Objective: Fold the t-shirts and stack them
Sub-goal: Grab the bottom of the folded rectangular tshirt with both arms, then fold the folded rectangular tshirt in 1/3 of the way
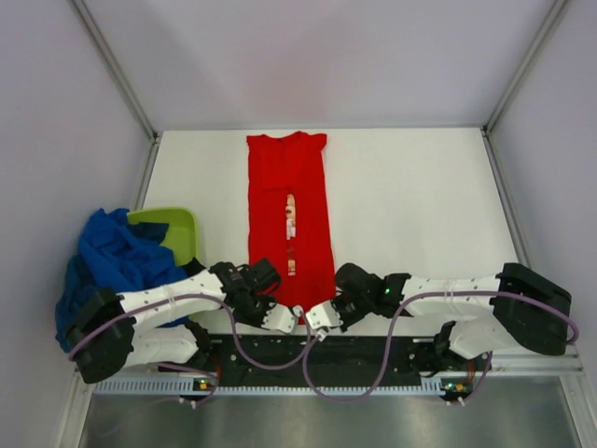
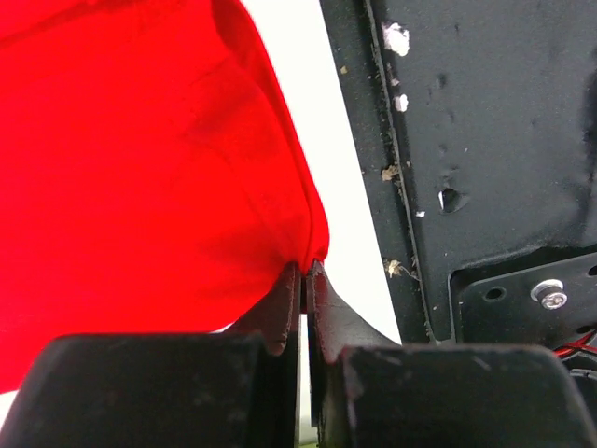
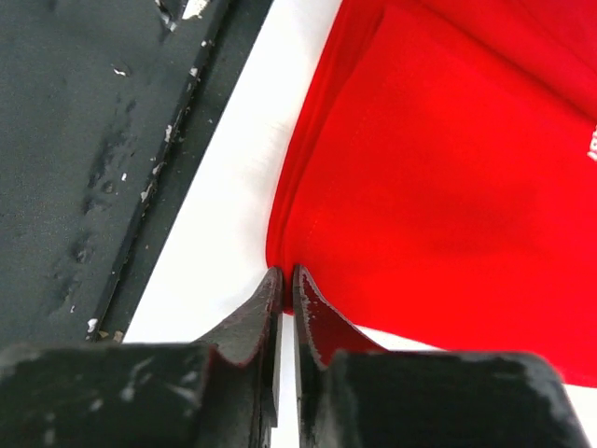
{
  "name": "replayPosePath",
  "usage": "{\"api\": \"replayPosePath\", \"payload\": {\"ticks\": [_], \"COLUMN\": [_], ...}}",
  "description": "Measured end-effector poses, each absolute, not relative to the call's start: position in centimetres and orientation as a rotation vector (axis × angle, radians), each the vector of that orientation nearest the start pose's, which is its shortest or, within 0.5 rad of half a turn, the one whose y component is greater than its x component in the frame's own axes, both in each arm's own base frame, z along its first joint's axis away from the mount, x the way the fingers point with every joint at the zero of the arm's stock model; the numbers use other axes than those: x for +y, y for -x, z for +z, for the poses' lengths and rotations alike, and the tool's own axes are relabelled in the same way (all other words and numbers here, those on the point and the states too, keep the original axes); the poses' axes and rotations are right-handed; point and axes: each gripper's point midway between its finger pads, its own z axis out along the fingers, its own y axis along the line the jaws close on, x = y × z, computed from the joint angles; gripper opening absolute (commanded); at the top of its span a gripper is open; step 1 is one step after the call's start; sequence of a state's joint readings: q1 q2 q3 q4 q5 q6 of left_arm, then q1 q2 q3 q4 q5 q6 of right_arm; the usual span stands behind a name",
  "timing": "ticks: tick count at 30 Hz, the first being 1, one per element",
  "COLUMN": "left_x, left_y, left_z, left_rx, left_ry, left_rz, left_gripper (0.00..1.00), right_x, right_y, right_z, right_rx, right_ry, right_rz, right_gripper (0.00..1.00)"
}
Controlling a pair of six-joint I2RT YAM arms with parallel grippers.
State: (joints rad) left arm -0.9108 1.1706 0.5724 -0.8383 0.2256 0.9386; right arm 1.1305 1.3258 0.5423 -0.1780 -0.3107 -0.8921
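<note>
From above, the red t-shirt lies as a long narrow strip down the middle of the desk, its collar end at the far edge and its hem at the near edge; the left gripper and right gripper meet at that hem, one at each near corner; a crumpled blue t-shirt is heaped at the left edge, partly over a lime-green plastic tray. From the left wrist, the left gripper has its jaws pressed together on a pinch of the red t-shirt, just beside the black base plate. From the right wrist, the right gripper is likewise clamped on the other corner of the red t-shirt. The step in hand looks like folding the strip in half; to do it well, both corners should probably rise together at equal height, keeping the hem taut between them, travel towards the far edge, and come down squarely on the collar end so the edges line up.
</note>
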Motion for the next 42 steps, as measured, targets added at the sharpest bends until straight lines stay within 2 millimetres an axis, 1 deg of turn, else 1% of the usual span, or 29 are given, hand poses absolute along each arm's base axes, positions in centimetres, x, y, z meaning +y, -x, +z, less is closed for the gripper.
{"api": "replayPosePath", "payload": {"ticks": [2,4,6,8,9,10,11,12,13,15,16,18,20,23,24,26,29,32,33,37,40,42], "left_x": [-13.2,-13.2,-13.4,-13.9,-14.1,-14.4,-14.5,-14.4,-14.4,-14.4,-14.3,-14.1,-13.7,-12.9,-12.7,-12.3,-11.8,-11.4,-11.3,-11.1,-11.3,-11.4], "left_y": [-9.6,-10.0,-10.7,-11.9,-12.7,-13.8,-15.0,-16.0,-17.3,-19.8,-20.9,-23.3,-25.6,-28.8,-29.7,-32.0,-34.5,-36.7,-37.5,-40.1,-41.6,-42.5], "left_z": [1.6,2.1,3.0,4.4,5.1,6.0,6.9,7.4,8.2,9.3,9.6,10.2,10.6,10.8,10.7,10.5,9.9,9.7,9.8,10.2,10.1,9.7], "left_rx": [-1.958,-1.995,-2.054,-2.158,-2.218,-2.306,-2.394,-2.466,-2.558,-2.705,-2.762,-2.882,-2.979,-3.082,-3.104,-3.154,-3.2,-3.237,-3.253,-3.297,-3.312,-3.314], "left_ry": [2.608,2.604,2.608,2.607,2.597,2.567,2.527,2.485,2.421,2.309,2.261,2.151,2.046,1.885,1.838,1.728,1.605,1.529,1.509,1.468,1.461,1.457], "left_rz": [0.35,0.324,0.298,0.287,0.283,0.283,0.273,0.267,0.261,0.246,0.236,0.21,0.171,0.113,0.098,0.067,0.039,0.013,0.001,-0.039,-0.055,-0.066], "left_gripper": [0.0,0.0,0.0,0.0,0.0,0.0,0.0,0.0,0.0,0.0,0.0,0.0,0.0,0.0,0.0,0.0,0.0,0.0,0.0,0.0,0.0,0.0], "right_x": [27.6,27.7,28.1,28.4,28.5,28.7,28.8,28.9,29.1,29.0,29.1,29.3,29.5,29.7,29.8,30.0,30.4,30.3,30.3,30.2,30.1,29.9], "right_y": [-10.7,-10.7,-10.8,-11.6,-12.3,-13.0,-14.2,-15.0,-16.3,-18.0,-18.6,-20.6,-22.7,-26.0,-27.2,-29.1,-31.8,-34.0,-35.0,-37.8,-39.6,-40.5], "right_z": [2.0,2.6,3.6,5.3,6.4,7.3,8.4,9.1,10.1,10.9,11.1,11.7,11.9,12.4,12.5,12.5,12.3,11.9,11.7,11.3,11.2,10.9], "right_rx": [1.262,1.286,1.305,1.337,1.36,1.377,1.399,1.409,1.424,1.448,1.457,1.483,1.513,1.536,1.539,1.545,1.556,1.574,1.583,1.602,1.608,1.615], "right_ry": [2.212,2.202,2.17,2.096,2.043,1.998,1.936,1.894,1.836,1.767,1.743,1.68,1.624,1.539,1.508,1.476,1.435,1.398,1.383,1.342,1.315,1.304], "right_rz": [0.478,0.487,0.5,0.513,0.524,0.526,0.53,0.526,0.522,0.507,0.505,0.491,0.475,0.442,0.429,0.406,0.374,0.343,0.327,0.281,0.253,0.24], "right_gripper": [0.0,0.0,0.0,0.0,0.0,0.0,0.0,0.0,0.0,0.0,0.0,0.0,0.0,0.0,0.0,0.0,0.0,0.0,0.0,0.0,0.0,0.0]}}
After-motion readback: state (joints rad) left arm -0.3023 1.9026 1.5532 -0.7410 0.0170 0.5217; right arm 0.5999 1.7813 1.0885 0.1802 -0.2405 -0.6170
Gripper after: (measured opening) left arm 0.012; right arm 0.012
